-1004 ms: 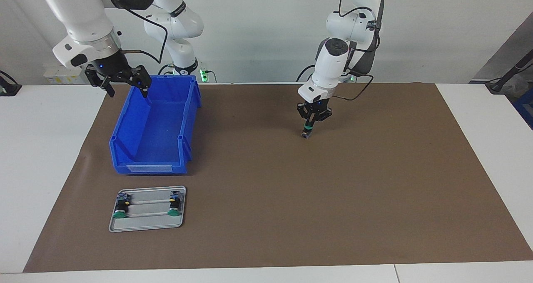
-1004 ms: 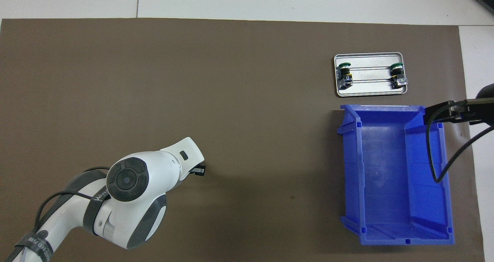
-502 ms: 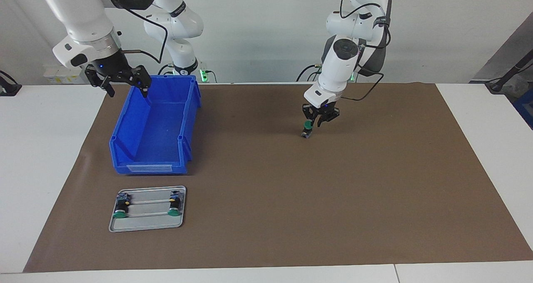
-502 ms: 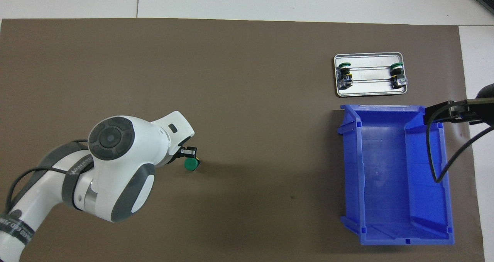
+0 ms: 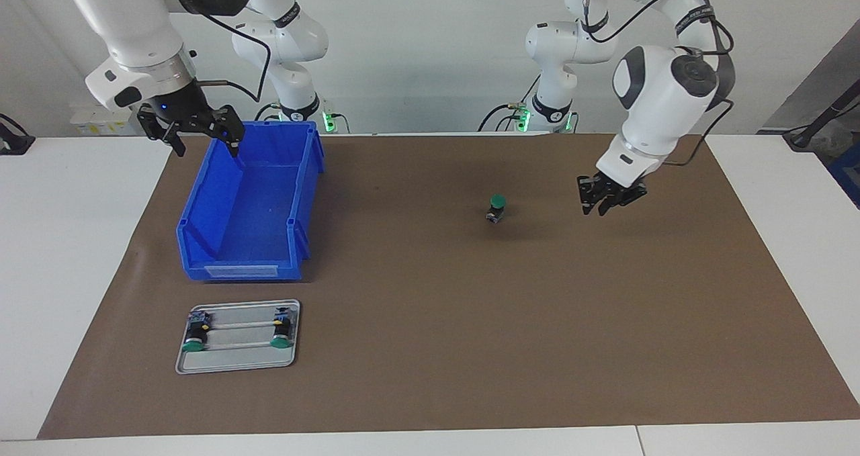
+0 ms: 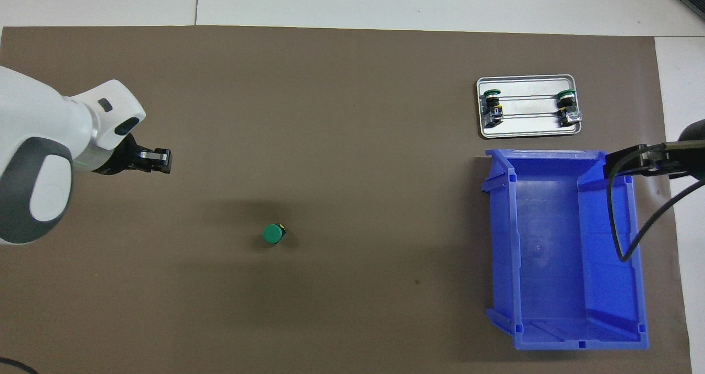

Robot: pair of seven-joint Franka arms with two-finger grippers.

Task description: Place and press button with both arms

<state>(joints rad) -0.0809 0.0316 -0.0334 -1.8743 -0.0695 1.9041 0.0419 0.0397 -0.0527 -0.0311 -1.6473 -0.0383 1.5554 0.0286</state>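
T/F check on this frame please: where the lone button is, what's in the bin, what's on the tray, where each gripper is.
1. The button stands upright on the brown mat, green cap up, with nothing touching it. True.
2. The left gripper is clamped on the button. False: it hangs over bare mat toward the left arm's end of the table, apart from the button.
3. The blue bin holds a button. False: its inside shows nothing.
4. The metal tray carries two green-capped buttons lying on their sides. True.
5. The right gripper is over the tray. False: it hangs with jaws open high over the bin's end nearest the tray.
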